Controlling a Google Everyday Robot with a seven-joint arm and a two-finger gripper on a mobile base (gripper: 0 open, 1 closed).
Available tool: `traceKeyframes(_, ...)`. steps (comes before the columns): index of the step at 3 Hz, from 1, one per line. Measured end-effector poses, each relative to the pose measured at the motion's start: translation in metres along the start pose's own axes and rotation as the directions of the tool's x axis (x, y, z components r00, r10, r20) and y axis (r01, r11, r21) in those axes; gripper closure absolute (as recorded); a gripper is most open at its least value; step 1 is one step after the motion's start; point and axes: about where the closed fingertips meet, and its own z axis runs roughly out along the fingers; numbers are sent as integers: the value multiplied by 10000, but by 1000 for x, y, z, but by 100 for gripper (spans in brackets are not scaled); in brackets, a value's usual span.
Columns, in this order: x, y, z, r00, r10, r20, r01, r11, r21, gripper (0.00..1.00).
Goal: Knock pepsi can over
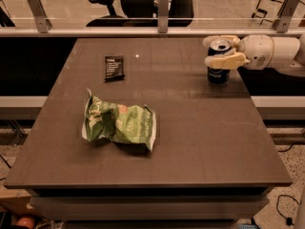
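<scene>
The pepsi can (218, 74) is dark blue with a silver top. It stands upright near the far right edge of the table (190, 142). My gripper (220, 51) reaches in from the right at the height of the can's top. One cream finger (228, 61) lies across the can's front and the other (220, 39) lies behind its rim. The gripper looks shut on the can's upper part. The white arm (271, 51) extends off to the right.
A crumpled green snack bag (119, 123) lies left of the table's centre. A small flat black packet (114, 67) lies at the far left. A railing with metal posts (163, 13) and an office chair (138, 4) stand behind the table.
</scene>
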Motion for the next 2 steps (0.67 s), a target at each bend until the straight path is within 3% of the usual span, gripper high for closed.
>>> traceKeyframes(1, -9, -3, -8, 9946, -328, -986, 335, 9994, 63, 100)
traceKeyframes(2, -19, -5, -11, 9711, -766, -2260, 775, 9970, -51, 100)
